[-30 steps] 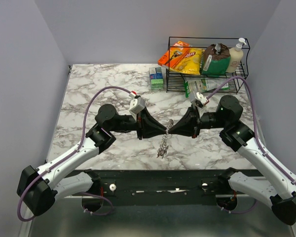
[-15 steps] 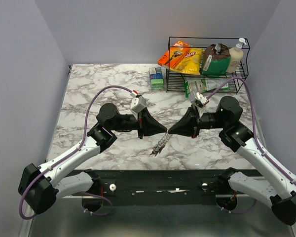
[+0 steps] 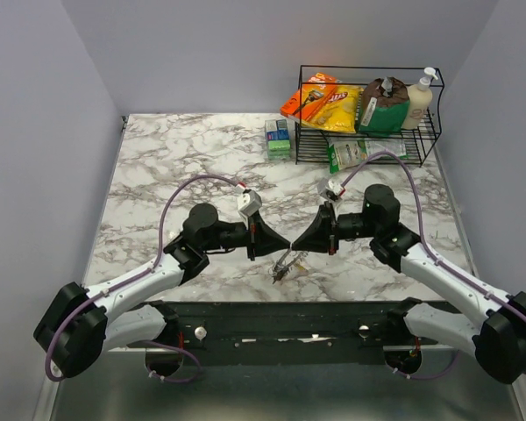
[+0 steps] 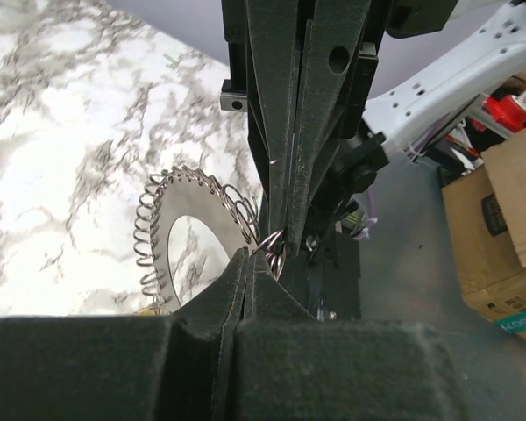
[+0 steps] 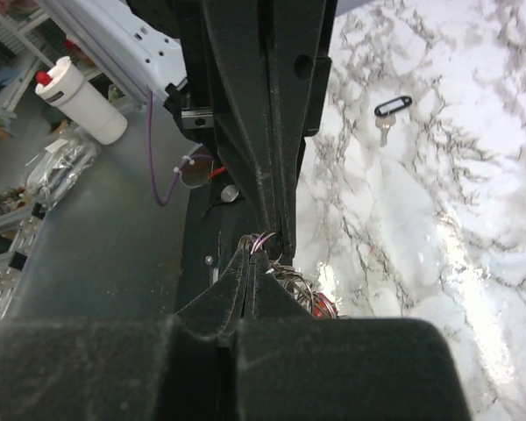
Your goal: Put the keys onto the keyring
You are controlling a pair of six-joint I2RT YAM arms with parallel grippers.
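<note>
My two grippers meet tip to tip well above the marble table (image 3: 158,167) near its front edge. The left gripper (image 3: 285,248) (image 4: 248,254) is shut, its tips pinched at the thin wire keyring (image 4: 274,254). Opposite it, the right gripper (image 3: 299,248) (image 5: 252,254) is shut on the same keyring (image 5: 265,239), whose wire loops stick out of its tips. The silver keys (image 3: 285,266) (image 4: 180,230) fan out below the tips and hang above the table. A red key head (image 5: 326,307) shows in the bunch. One loose key (image 5: 388,114) with a black head lies on the marble.
A black wire rack (image 3: 368,132) at the back right holds snack bags and a soap bottle (image 3: 420,98). A green box (image 3: 279,139) sits left of it and a packet (image 3: 346,154) in its lower part. The black base rail (image 3: 280,317) runs just below the grippers.
The left gripper has closed. Both arms have moved down and toward the near edge, and the hanging bunch of keys has swung and still hangs above the table.
</note>
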